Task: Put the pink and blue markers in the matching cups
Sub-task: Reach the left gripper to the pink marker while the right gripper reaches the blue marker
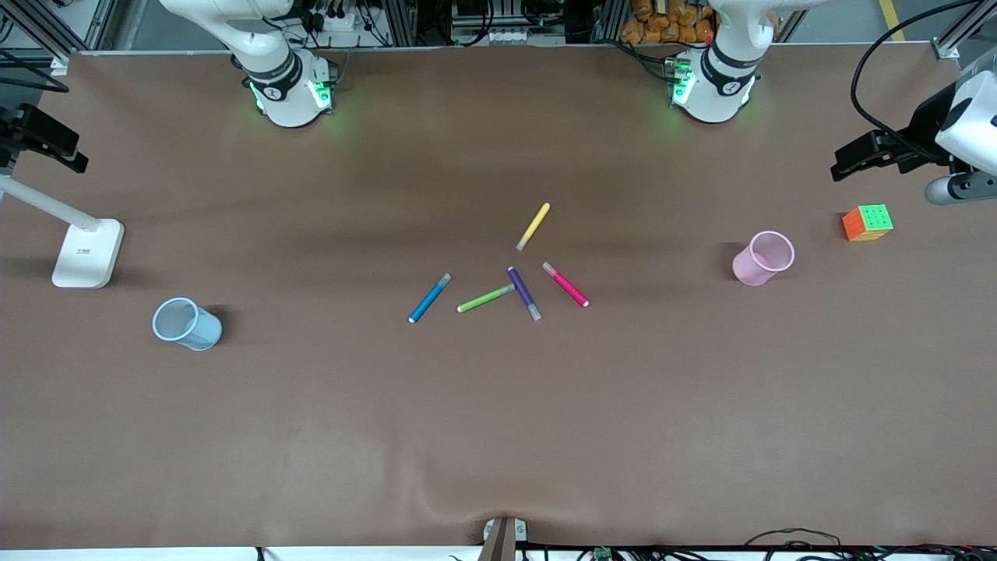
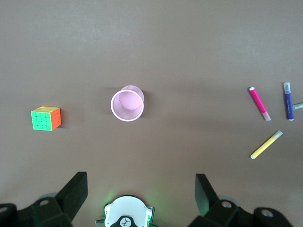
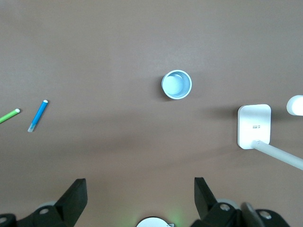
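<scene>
The pink marker (image 1: pixel 565 284) and the blue marker (image 1: pixel 430 298) lie flat at the table's middle, apart from each other. The pink cup (image 1: pixel 763 258) stands toward the left arm's end, the blue cup (image 1: pixel 186 323) toward the right arm's end. The left wrist view shows the pink cup (image 2: pixel 127 103) and pink marker (image 2: pixel 259 103) far below. The right wrist view shows the blue cup (image 3: pixel 176 84) and blue marker (image 3: pixel 38 115). My left gripper (image 2: pixel 140 189) and right gripper (image 3: pixel 139 194) are open, empty, high over the table's edges. Both show in the front view.
A purple marker (image 1: pixel 524 293), a green marker (image 1: pixel 485 298) and a yellow marker (image 1: pixel 533 226) lie among the two. A colour cube (image 1: pixel 867 223) sits beside the pink cup. A white lamp base (image 1: pixel 87 251) stands farther from the front camera than the blue cup.
</scene>
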Available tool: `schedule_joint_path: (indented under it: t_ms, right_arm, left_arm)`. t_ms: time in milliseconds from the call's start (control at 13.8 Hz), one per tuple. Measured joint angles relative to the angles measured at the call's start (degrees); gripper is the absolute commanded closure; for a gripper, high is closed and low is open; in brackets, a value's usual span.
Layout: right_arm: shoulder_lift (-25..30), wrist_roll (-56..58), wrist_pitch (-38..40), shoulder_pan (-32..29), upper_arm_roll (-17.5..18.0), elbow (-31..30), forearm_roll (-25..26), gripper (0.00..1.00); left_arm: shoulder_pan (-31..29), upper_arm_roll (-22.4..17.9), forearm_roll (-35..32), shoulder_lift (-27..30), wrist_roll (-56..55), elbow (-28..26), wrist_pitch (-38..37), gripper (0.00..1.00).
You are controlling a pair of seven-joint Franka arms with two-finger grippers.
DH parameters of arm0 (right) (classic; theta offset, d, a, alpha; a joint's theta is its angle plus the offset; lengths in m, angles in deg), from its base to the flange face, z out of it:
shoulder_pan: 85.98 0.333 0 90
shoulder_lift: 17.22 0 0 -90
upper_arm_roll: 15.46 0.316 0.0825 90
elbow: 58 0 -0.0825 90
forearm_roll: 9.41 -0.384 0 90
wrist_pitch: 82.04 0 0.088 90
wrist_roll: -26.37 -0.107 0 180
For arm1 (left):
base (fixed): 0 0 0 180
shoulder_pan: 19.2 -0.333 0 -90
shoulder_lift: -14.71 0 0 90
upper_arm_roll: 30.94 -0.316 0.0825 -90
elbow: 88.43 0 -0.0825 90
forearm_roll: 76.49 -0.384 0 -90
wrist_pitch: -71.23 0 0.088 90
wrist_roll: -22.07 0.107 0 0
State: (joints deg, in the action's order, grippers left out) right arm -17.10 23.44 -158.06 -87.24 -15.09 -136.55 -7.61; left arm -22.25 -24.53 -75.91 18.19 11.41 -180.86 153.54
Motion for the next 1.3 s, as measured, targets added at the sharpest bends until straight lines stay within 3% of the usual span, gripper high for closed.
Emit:
schedule_joint_path:
  t_ms: [723, 1302]
  right_arm:
    - [0.0, 0.0, 0.0, 0.0, 0.0, 0.0, -0.1, 0.0]
    - [0.0, 0.0, 0.0, 0.0, 0.0, 0.0, -0.1, 0.0]
  left_arm:
    - [0.2, 0.5, 0.0, -0.1, -0.3, 0.3, -0.5, 0.0]
    - [0.5, 0.7, 0.0, -3.6, -0.3, 0.2, -0.6, 0.0]
